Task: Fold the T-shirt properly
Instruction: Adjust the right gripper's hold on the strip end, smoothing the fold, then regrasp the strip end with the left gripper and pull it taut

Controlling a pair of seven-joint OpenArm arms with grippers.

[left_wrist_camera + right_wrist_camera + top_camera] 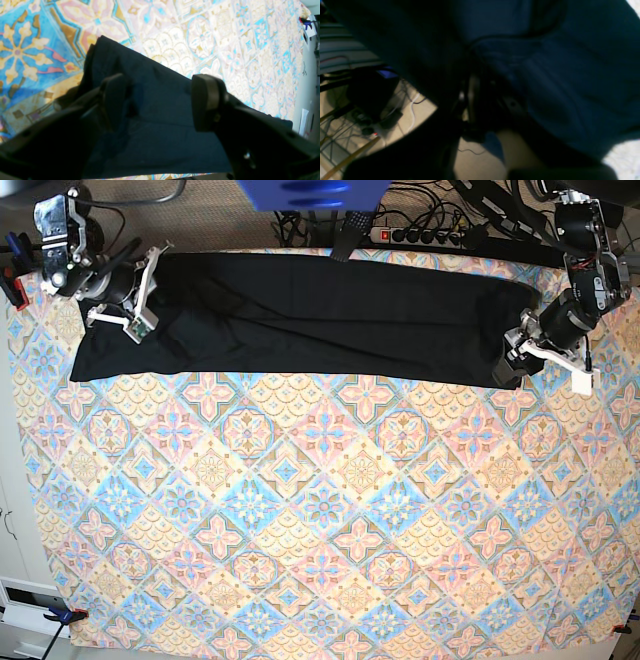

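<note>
The T-shirt (300, 320) is black and lies flat as a long band across the far part of the table, on the tablecloth (320, 520) w/ its blue, pink and yellow tile shapes. The left gripper (508, 366) sits at one end of the band, at the shirt's near corner there. In the left wrist view its two fingers (207, 100) stand wide apart, and the shirt (155, 112) fills the space btwn them and goes on past the tips; a folded edge of cloth pokes out just beyond the other finger. You can't tell if the tips touch the cloth or hang just over it. Nothing is pinched in that gripper. The bright tablecloth (225, 45) spreads out ahead of it. The right gripper (133, 308) is at the other end of the band, at the shirt's far corner, well apart from the left one. In the right wrist view it is very dark and blurry; the gripper (472, 100) looks closed tight w/ dark shirt cloth (570, 75) bunched all around and over it, so it seems clamped on the T-shirt. Below that gripper you see floor and some cables (412, 110), off the table edge. A power strip (420, 235) lies by the table's near left corner, away from the shirt.
</note>
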